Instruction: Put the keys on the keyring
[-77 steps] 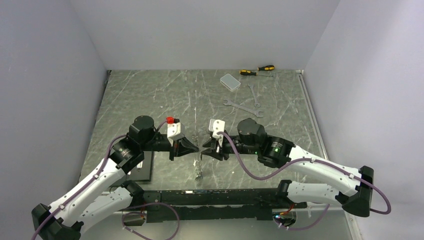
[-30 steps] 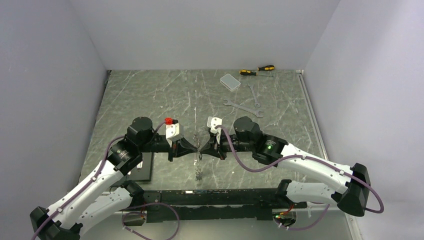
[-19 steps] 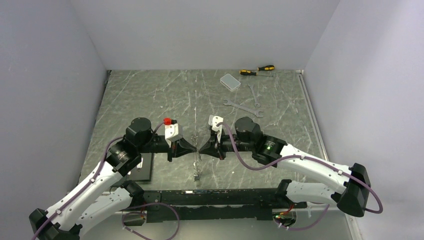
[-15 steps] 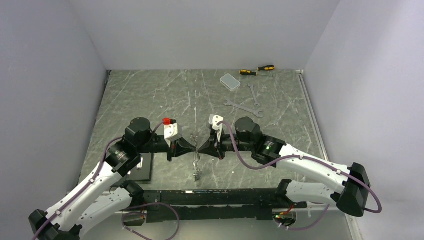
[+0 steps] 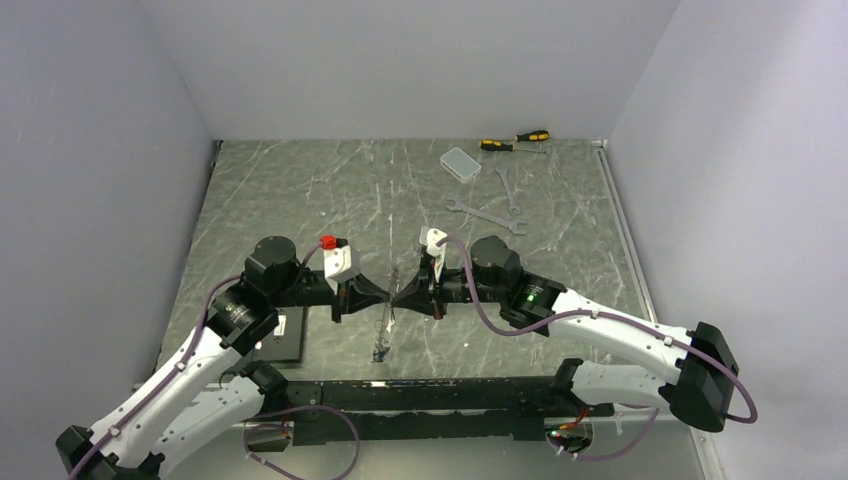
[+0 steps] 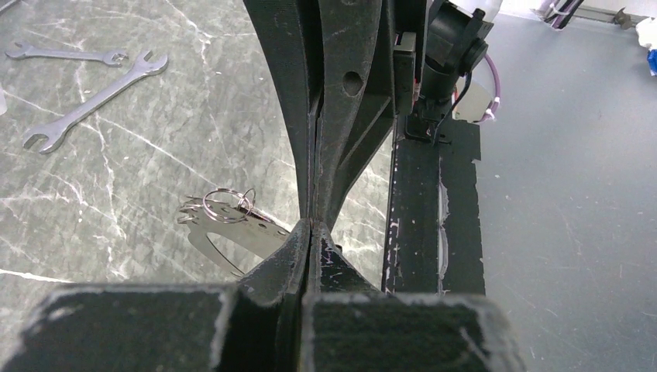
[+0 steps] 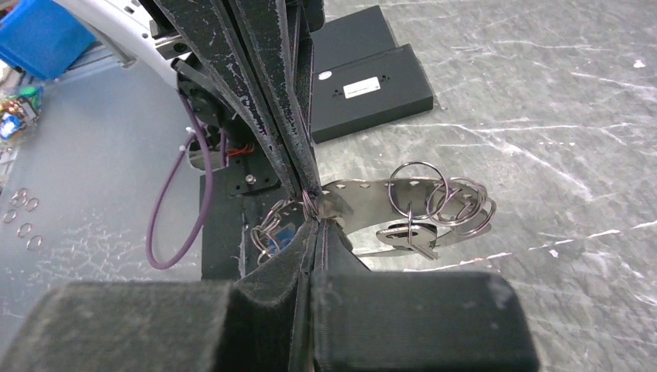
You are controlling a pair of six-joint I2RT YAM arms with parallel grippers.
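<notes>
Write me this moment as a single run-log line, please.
left gripper: shut on keyring | right gripper: shut on keyring, tip to tip with left | keyring: hangs between them | keys: hanging from it

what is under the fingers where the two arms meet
A curved silver strip with holes, carrying small split rings and a key, with the marble table beneath. The closed fingers cover its middle, so what they pinch is hidden.

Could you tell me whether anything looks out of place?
Nothing damaged, but the left pincer and right pincer are shut tip to tip on the keyring, its keys dangling askew, and small loose rings lie scattered nearby.
</notes>
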